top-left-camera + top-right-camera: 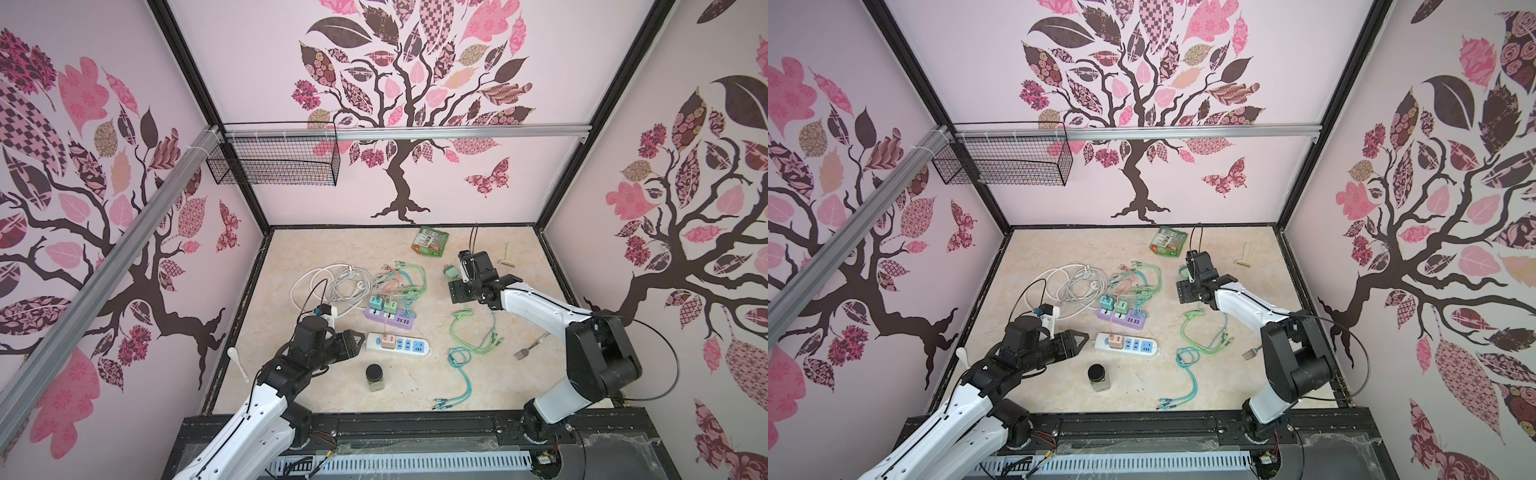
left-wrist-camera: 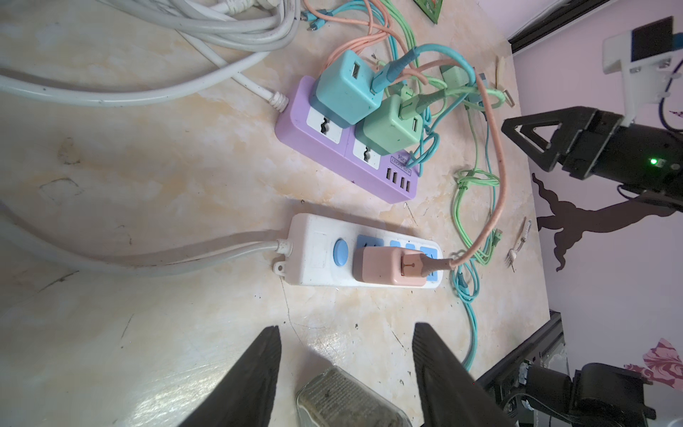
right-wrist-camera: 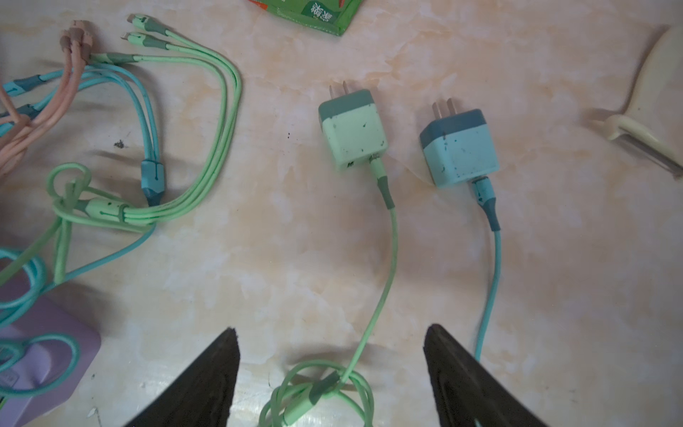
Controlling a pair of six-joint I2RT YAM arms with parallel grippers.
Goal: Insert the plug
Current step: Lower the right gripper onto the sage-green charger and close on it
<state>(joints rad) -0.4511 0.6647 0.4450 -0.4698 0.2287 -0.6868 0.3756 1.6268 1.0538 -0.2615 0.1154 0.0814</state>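
Observation:
Two loose plugs lie flat on the table in the right wrist view, a green plug (image 3: pixel 353 136) and a blue plug (image 3: pixel 460 151), each with its prongs bare and its cable attached. My right gripper (image 3: pixel 330 329) is open short of them, over the green cable's coil, holding nothing. In a top view it (image 1: pixel 458 291) hangs beside the green plug (image 1: pixel 451 272). A white power strip (image 2: pixel 318 251) carries a pink charger (image 2: pixel 384 266). A purple strip (image 2: pixel 332 155) carries a teal and a green charger. My left gripper (image 2: pixel 345 329) is open and empty, near the white strip's (image 1: pixel 397 345) left end.
A black-lidded jar (image 1: pixel 375 377) stands just in front of the left gripper. A coiled white cable (image 1: pixel 332 282), tangled charging cables (image 1: pixel 473 332), a green packet (image 1: pixel 431 241), a fork (image 1: pixel 524 352), a peeler (image 1: pixel 506 257) and a white spoon (image 1: pixel 237 361) lie about.

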